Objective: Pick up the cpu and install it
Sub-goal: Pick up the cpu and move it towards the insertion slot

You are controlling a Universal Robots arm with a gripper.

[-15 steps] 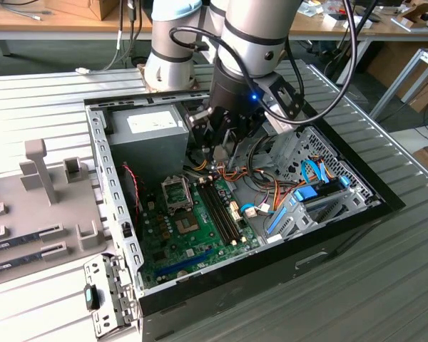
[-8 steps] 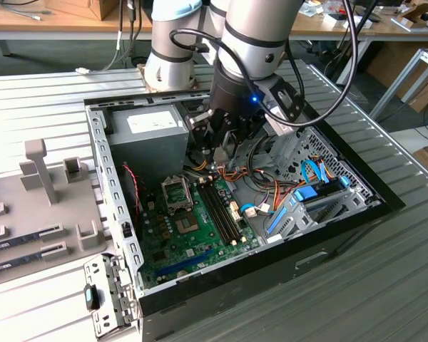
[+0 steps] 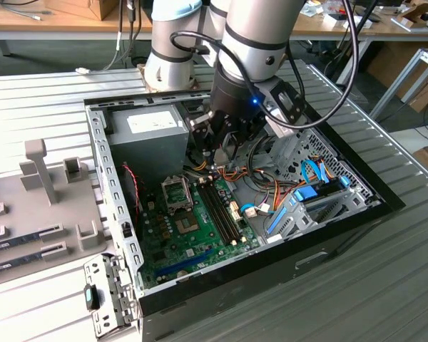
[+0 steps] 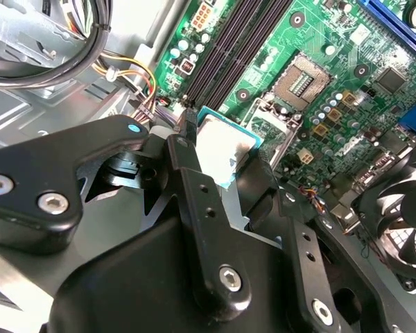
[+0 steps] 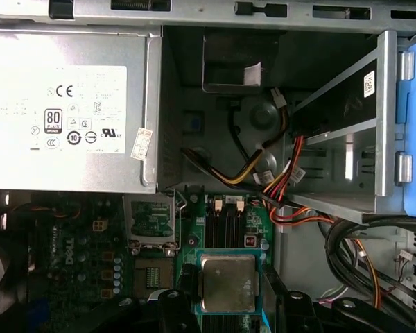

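The cpu [image 5: 227, 283] sat pinched in my end effector [image 3: 215, 153], over the memory slots [image 5: 225, 215] to the exterior view's right of the open socket [image 5: 152, 277], where I feared a tilted drop bending pins.

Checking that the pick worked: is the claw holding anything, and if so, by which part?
Yes. The claw holds the cpu, gripped by two opposite side edges, with its metal top left bare.
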